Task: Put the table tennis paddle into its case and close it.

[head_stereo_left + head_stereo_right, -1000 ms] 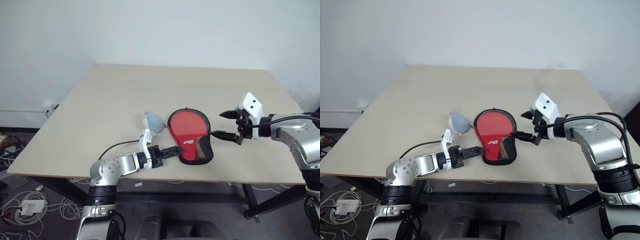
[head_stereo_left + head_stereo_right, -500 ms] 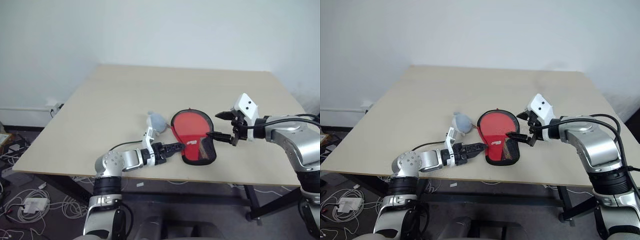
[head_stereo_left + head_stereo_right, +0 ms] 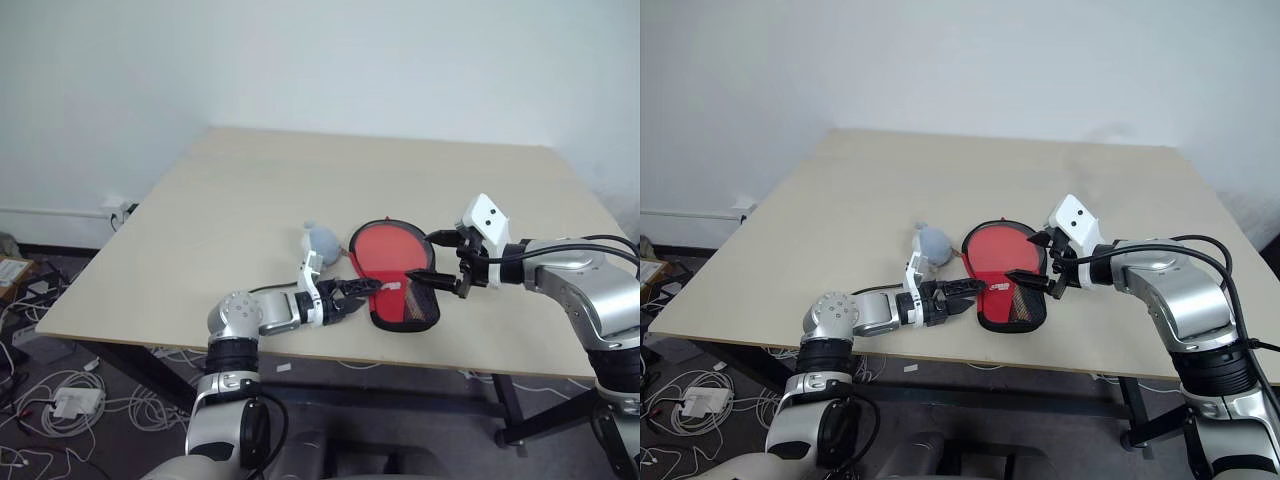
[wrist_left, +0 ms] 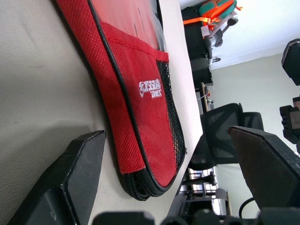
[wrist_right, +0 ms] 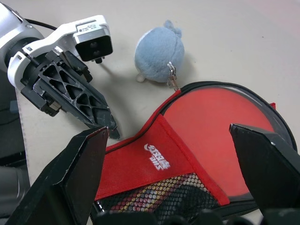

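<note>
A: Where is the table tennis paddle (image 5: pixel 220 117) just now?

B: Inside the red case (image 3: pixel 395 285), which lies flat near the front edge of the table (image 3: pixel 300 190). The round red face shows through the clear window of the case; the handle end sits under the mesh pocket, so I cannot make out the handle itself.

A: And the grippers?

B: Both have their fingers spread wide and hold nothing. The left gripper (image 3: pixel 352 291) points at the case's narrow end from its left side, its fingertips just beside the black piping. The right gripper (image 3: pixel 432 268) hovers over the case's right edge.

A: Is the case shut?

B: I cannot tell from here whether the zip is run closed. A blue-grey plush ball (image 5: pixel 158 52) lies just beside the case's round end, seemingly clipped to the zip pull.

A: So what does closing call for?

B: I judge one gripper should pin the case flat against the table while the other takes the pull or the plush ball and draws it along the rim. Pull along the zip line, not upward, or the case will lift and skid toward the table edge.
</note>
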You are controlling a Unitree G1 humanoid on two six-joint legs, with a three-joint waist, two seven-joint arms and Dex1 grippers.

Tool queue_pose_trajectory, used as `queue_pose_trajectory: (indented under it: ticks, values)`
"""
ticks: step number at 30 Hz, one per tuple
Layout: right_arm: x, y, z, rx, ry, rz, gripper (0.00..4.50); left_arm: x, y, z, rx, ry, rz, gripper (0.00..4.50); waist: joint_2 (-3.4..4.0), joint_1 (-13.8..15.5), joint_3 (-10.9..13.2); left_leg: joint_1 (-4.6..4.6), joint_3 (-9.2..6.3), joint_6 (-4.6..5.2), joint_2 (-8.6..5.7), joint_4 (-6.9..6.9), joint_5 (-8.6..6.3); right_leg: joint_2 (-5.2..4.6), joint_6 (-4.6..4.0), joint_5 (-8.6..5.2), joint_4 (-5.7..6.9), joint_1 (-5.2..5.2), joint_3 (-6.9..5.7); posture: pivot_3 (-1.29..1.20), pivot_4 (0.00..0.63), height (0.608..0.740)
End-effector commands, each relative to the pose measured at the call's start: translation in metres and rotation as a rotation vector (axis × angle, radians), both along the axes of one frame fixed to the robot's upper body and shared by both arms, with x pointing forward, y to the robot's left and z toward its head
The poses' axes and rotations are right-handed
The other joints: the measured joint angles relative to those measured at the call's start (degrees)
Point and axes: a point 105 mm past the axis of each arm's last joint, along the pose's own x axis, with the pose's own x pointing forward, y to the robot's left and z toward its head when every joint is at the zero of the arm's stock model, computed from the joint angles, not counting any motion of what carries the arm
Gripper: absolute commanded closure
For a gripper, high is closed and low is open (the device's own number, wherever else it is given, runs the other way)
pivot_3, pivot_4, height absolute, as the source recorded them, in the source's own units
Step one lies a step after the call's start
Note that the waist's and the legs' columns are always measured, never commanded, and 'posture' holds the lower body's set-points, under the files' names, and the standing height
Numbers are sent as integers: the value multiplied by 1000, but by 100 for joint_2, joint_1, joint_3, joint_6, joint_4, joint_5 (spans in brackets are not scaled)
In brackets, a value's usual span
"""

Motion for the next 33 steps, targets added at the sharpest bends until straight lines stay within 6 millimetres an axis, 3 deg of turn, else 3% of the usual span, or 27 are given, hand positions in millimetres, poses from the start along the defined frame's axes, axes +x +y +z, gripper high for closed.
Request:
queue_pose_trajectory:
  ticks: [1,16,33]
  values:
    - [-2,5,12,16,-46,16,0,-6,-16,1,-18,27,-63,28,0,0,0,0,0,1,0,0,0,0,0,0,-1,0,0,0,0,707]
    - [-3,10,11,32,-37,15,0,3,-28,3,16,6,-99,28,-1,-1,1,-2,0,7,0,-1,-4,-1,5,3,-11,1,0,0,0,707]
    - [2,6,19,20,-52,11,0,-7,-11,-32,252,94,-120,28,-5,-8,-4,-2,0,6,0,-20,-4,0,55,40,-72,19,4,0,0,707]
